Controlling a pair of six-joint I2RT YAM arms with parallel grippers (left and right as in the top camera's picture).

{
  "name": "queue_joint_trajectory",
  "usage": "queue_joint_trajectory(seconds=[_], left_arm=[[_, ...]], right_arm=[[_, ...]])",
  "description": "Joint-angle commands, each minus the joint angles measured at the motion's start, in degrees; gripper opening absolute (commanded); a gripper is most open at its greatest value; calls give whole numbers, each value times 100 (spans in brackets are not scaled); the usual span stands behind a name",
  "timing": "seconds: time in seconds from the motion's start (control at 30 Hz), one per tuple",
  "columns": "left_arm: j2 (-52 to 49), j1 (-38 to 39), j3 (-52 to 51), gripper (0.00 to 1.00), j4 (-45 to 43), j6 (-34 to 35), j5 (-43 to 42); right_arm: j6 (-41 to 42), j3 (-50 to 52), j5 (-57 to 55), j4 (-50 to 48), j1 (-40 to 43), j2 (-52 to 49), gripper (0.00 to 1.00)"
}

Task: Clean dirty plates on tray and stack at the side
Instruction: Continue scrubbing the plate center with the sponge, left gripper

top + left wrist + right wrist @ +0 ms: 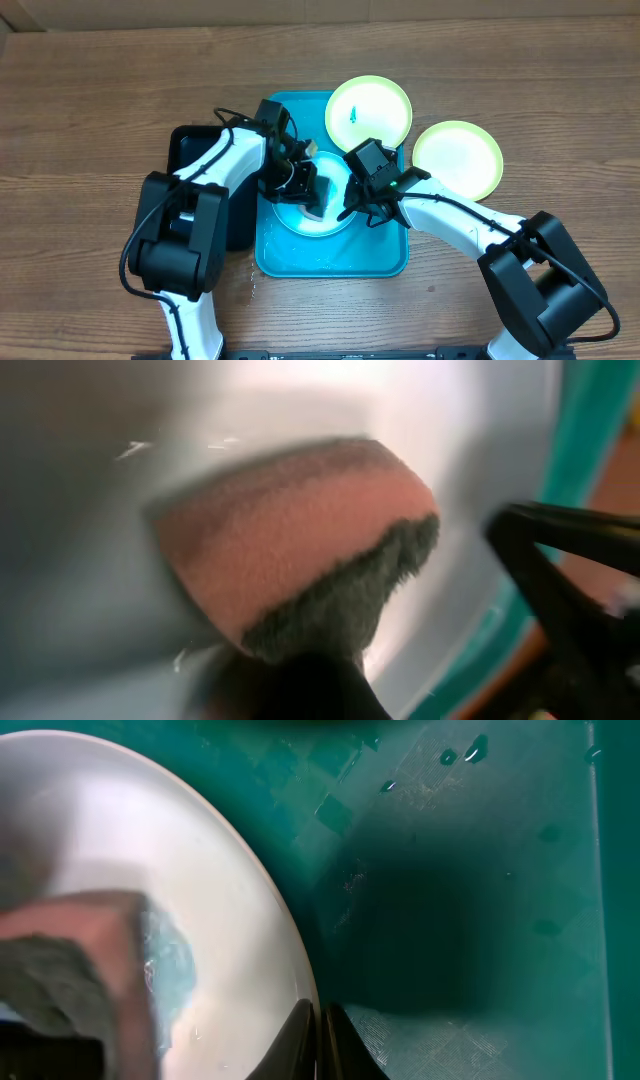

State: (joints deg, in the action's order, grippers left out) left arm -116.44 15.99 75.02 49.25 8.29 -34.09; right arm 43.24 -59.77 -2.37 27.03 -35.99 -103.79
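Right now, starting at the left of the overhead view, I am seeing the black tray [195,165] lying on the table just beside the turquoise tray [385,262]. The left gripper [297,182] is clamping a sponge [290,550] and pressing it onto the light blue plate [335,225], which is sitting inside the turquoise tray. Only the left wrist view is showing me the sponge properly: pink with a dark scouring face, lying against the pale plate. The right gripper [352,207] is reaching in from the right. Overhead is hiding its tips, but the right wrist view is showing its jaws pinched narrow on the plate's rim, with water droplets [460,750] on the tray floor. Further right, only overhead is giving me the smudged green plate [369,108] overlapping the tray's far corner and the second green plate [458,158] resting on the table beside it.
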Motion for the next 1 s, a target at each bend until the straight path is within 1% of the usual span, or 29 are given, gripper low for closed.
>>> queue_joint_trajectory(seconds=[0.0, 0.17, 0.23, 0.33, 0.4, 0.6, 0.67, 0.73, 0.87, 0.97], left_arm=[[-151, 13, 262, 4, 160, -256, -1106], [-116, -59, 1169, 4, 907, -452, -1054], [-55, -59, 1488, 4, 1152, -450, -870], [48, -39, 1864, 4, 1384, -426, -330], [85, -4, 1985, 4, 1458, -254, 278], [50, 142, 1845, 4, 1519, 256, 2114], [50, 175, 1720, 4, 1434, 376, 2444], [50, 210, 1512, 4, 1250, 420, 2592], [50, 260, 1021, 4, 874, 422, 2573], [48, 269, 516, 5, 426, 531, 2570]], right_arm=[[-2, -17, 120, -59, -33, -81, 4], [-2, -17, 118, -39, -33, -81, 4], [-2, -17, 120, -42, -33, -81, 4], [0, -17, 118, -42, -33, -81, 4], [0, -17, 120, -42, -33, -81, 4], [0, -17, 120, -42, -33, -81, 4], [0, -17, 120, -42, -33, -81, 4], [0, -17, 122, -42, -33, -81, 4], [0, -17, 122, -42, -33, -81, 4], [0, -17, 122, -44, -33, -81, 4]])
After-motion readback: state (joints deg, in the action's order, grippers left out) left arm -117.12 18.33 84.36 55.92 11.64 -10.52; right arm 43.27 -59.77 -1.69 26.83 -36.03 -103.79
